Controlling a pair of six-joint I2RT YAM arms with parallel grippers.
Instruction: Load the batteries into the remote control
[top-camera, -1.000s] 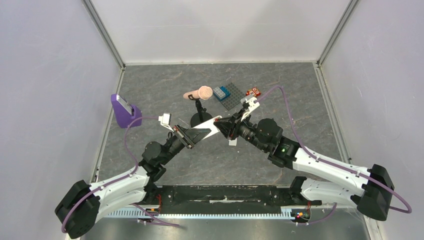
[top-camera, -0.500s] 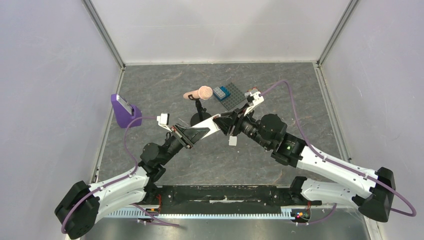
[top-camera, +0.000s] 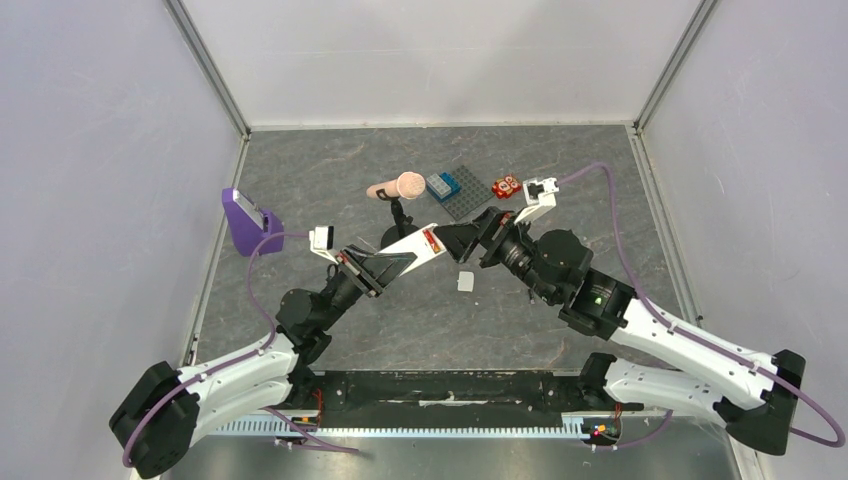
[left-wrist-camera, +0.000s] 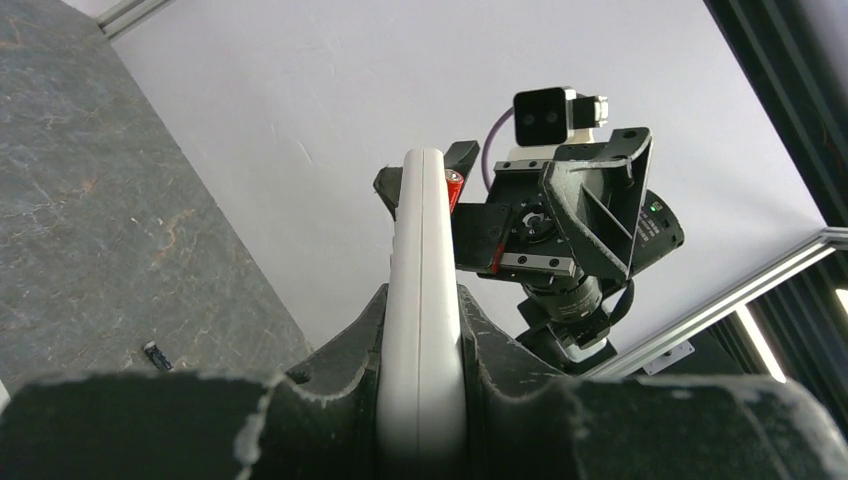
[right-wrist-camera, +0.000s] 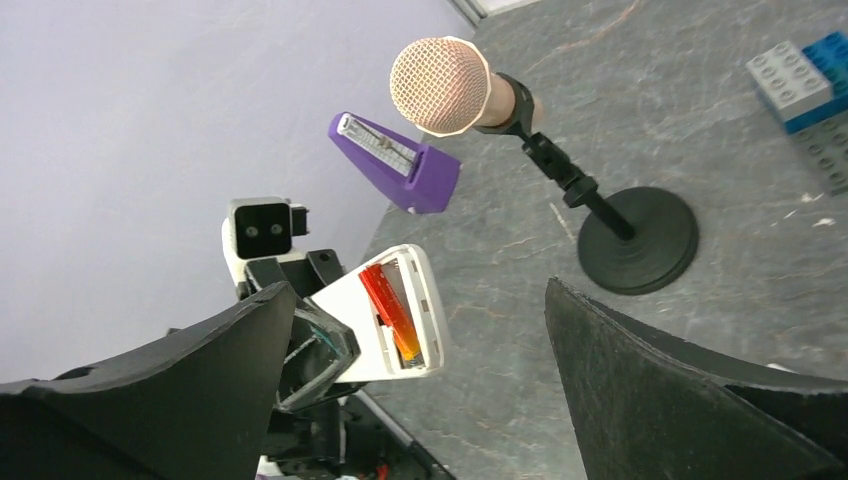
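My left gripper (top-camera: 388, 264) is shut on the white remote control (top-camera: 415, 246) and holds it in the air, its open back turned to the right arm. In the left wrist view the remote (left-wrist-camera: 424, 300) runs edge-on between the jaws. A red-orange battery (right-wrist-camera: 390, 311) lies in the open compartment of the remote (right-wrist-camera: 375, 335); its end (left-wrist-camera: 454, 185) also shows from the left wrist. My right gripper (top-camera: 463, 240) stands wide open just off the remote's tip, holding nothing. A small black battery (left-wrist-camera: 158, 355) lies on the table.
A small white square cover piece (top-camera: 465, 282) lies on the table below the grippers. A microphone (top-camera: 398, 187) on a black round stand (right-wrist-camera: 638, 240) is just behind the remote. Further off are a purple wedge (top-camera: 249, 222), a grey brick plate (top-camera: 458, 192) and a red block (top-camera: 506, 186).
My right gripper has opened wide and drawn back to the right, away from the remote's tip. The red-orange battery stays in the compartment. The left gripper still holds the remote.
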